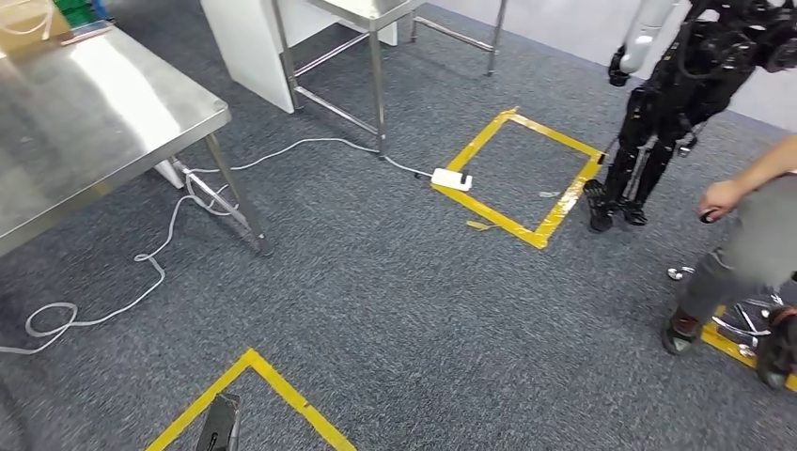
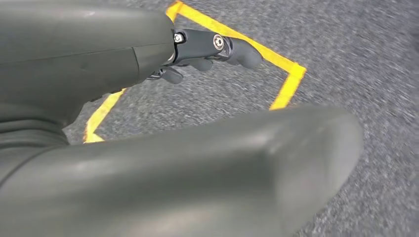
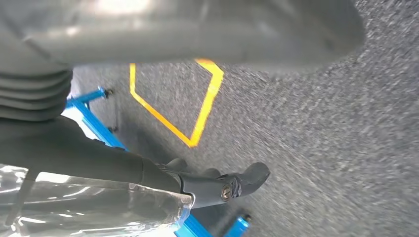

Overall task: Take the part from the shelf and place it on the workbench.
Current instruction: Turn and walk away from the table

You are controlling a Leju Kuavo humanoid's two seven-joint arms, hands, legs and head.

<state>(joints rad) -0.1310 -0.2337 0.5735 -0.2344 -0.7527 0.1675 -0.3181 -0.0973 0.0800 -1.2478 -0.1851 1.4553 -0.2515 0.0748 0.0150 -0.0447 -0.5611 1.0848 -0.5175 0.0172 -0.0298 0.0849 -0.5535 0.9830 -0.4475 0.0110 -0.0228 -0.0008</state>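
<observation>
The right robot hand (image 3: pixel 148 168) was empty, at the lower left of the right wrist view. Its back was covered in clear, crinkled plastic with bright glints across it. The dark fingers were extended, holding nothing, above grey carpet (image 3: pixel 321 148) with a yellow tape outline (image 3: pixel 205 113) and a blue metal frame (image 3: pixel 94 121) near the left edge.

The left robot hand (image 2: pixel 197 49) appeared in the upper middle of the left wrist view, empty, with its fingers partly curled (the big grey thumb (image 2: pixel 222 168) covered the lower frame). Yellow tape (image 2: pixel 286 86) ran on the carpet behind it.

In the head view a steel desk (image 1: pixel 85 132) took the upper left, with a white cable (image 1: pixel 150 263) trailing beneath it to a white box (image 1: pixel 452 178) on the corner of a taped square (image 1: pixel 526 174). Another black humanoid (image 1: pixel 672 103) stood at the upper right, and a person (image 1: pixel 752 254) in grey was at the right edge.
</observation>
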